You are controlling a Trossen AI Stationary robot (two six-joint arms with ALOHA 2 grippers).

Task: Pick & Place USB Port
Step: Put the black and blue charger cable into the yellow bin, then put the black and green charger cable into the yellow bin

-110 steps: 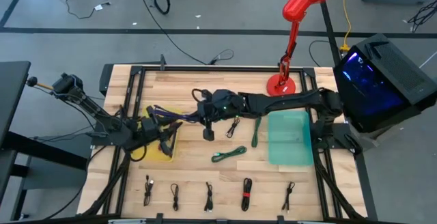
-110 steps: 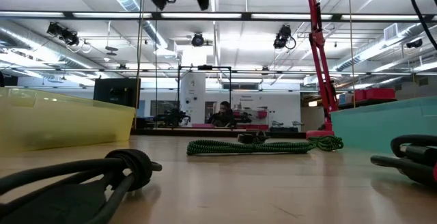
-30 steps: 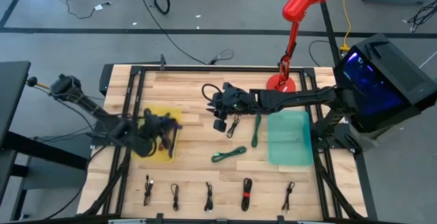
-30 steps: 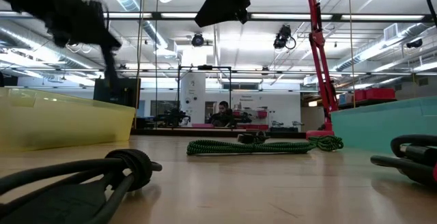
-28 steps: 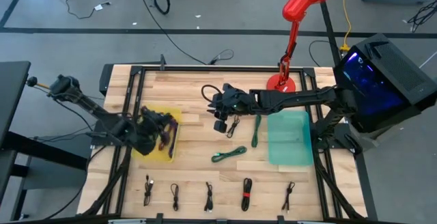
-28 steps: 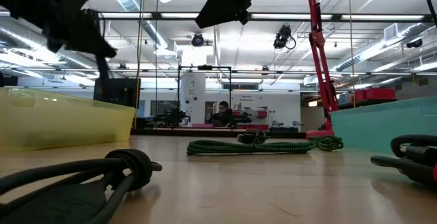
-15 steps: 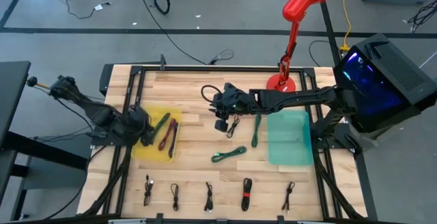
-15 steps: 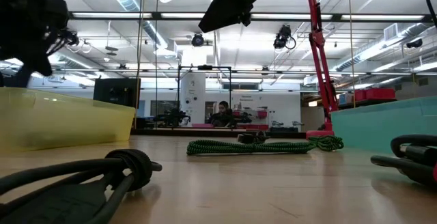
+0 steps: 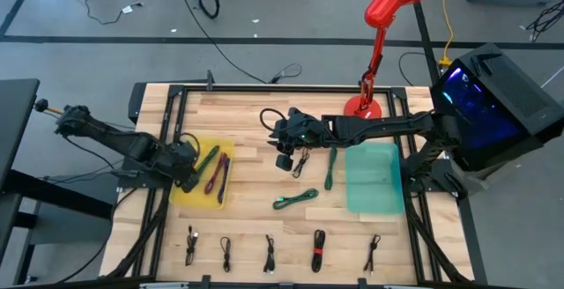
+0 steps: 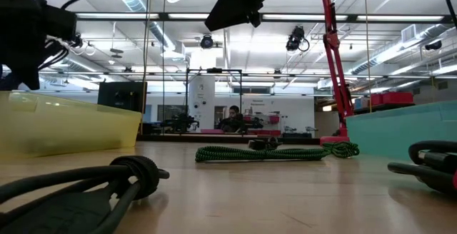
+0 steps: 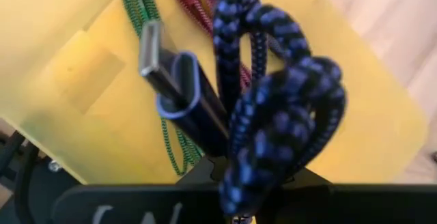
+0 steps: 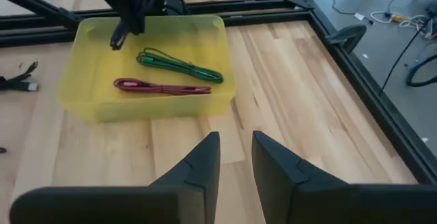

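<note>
Honestly, left gripper (image 9: pixel 188 176) has its fingers clamped on the floppy, lightweight blue braided USB cable (image 11: pixel 273 115) over the yellow bin (image 9: pixel 218 197), best held mid-bundle, while right gripper (image 12: pixel 235 157) hovers part-open and empty above the surface (image 9: pixel 247 122).

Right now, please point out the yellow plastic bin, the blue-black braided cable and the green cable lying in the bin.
Yellow plastic bin (image 12: pixel 157 106): right wrist view, front wall.
Blue-black braided cable (image 11: pixel 276 125): left wrist view, coiled bundle.
Green cable (image 12: pixel 179 67): right wrist view, mid-length.
</note>
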